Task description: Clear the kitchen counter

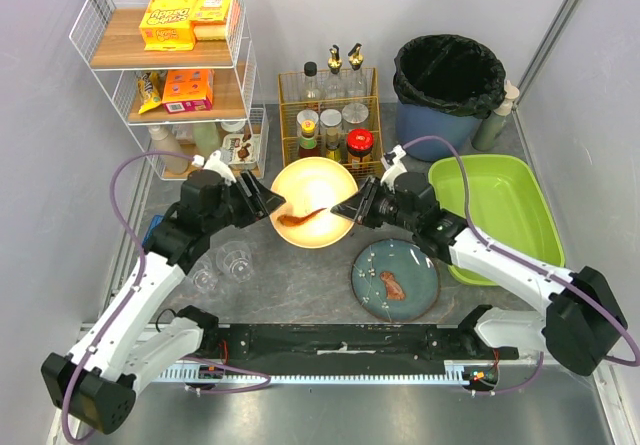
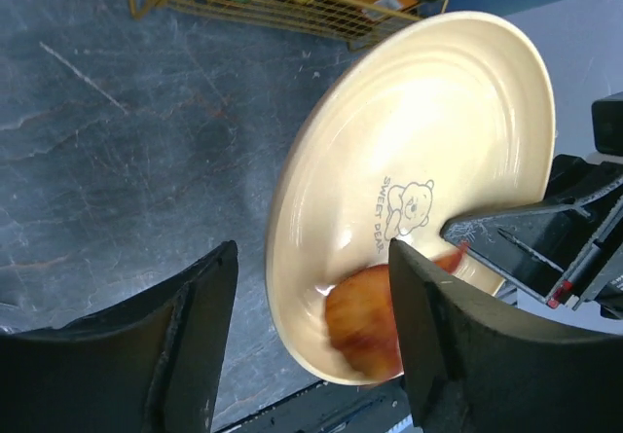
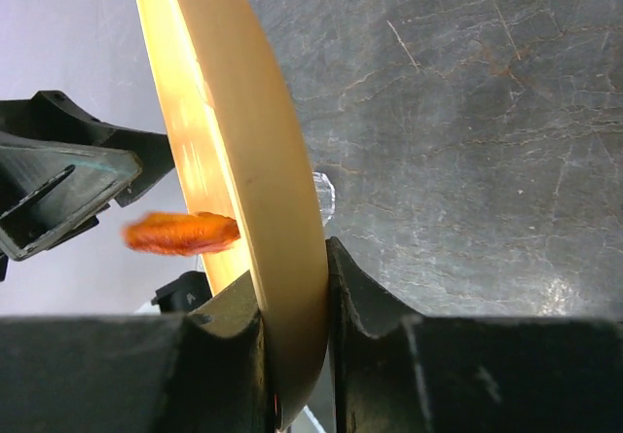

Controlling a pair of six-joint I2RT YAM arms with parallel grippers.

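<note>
A cream-yellow plate (image 1: 318,193) is tilted above the dark grey kitchen counter (image 1: 300,283). My right gripper (image 1: 352,210) is shut on the plate's right rim, with the rim clamped between its fingers in the right wrist view (image 3: 292,341). An orange food scrap (image 1: 303,216) lies low in the plate and also shows in both wrist views (image 2: 365,321) (image 3: 180,232). My left gripper (image 1: 272,203) is open at the plate's left rim. In the left wrist view (image 2: 311,350) its jaws stand wide apart on either side of the plate's edge (image 2: 292,258) and the scrap, gripping nothing.
A blue-grey plate (image 1: 412,268) with a brown scrap lies on the near counter. A lime-green tray (image 1: 500,205) is on the right and a black-lined bin (image 1: 448,80) behind it. A gold bottle rack (image 1: 330,115), a white wire rack (image 1: 170,75) and glasses (image 1: 225,263) are nearby.
</note>
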